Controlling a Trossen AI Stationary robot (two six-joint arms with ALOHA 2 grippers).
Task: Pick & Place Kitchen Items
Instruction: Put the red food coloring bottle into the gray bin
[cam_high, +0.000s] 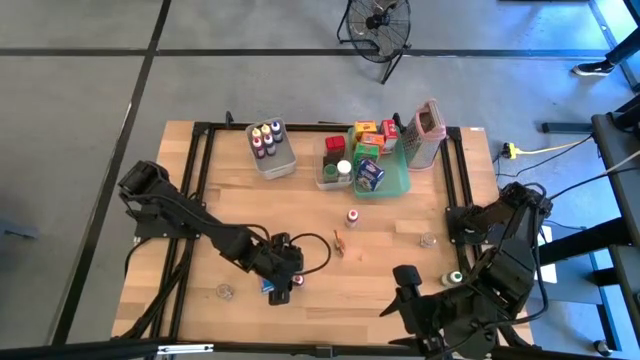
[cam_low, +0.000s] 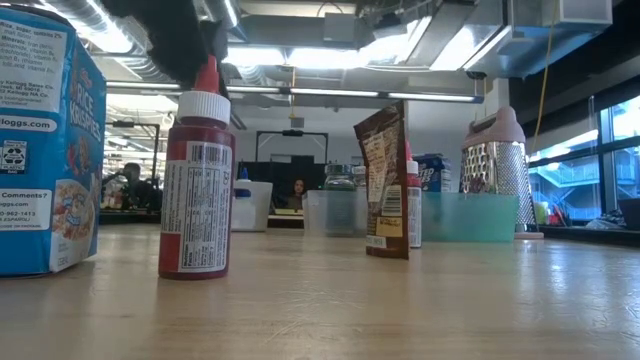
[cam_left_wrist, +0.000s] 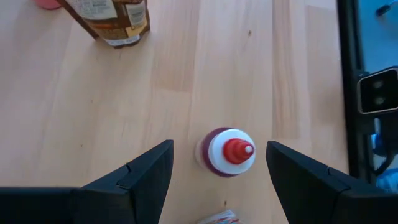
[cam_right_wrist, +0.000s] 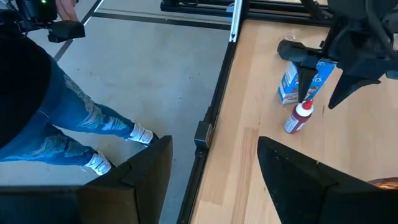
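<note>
The red-capped bottle (cam_left_wrist: 227, 152) stands upright on the table (cam_left_wrist: 261, 74) near its front edge, just beside a blue cereal box (cam_right_wrist: 298, 79). My left gripper (cam_left_wrist: 217, 171) hangs right over it, fingers spread to either side of the cap, touching nothing. My right gripper (cam_right_wrist: 214, 168) waits near the front edge of the table, open and empty. The risks as I judge them: the bottle is narrow and tall, so an off-centre close could tip it; the box sits close enough that a finger may clip it coming down.
</note>
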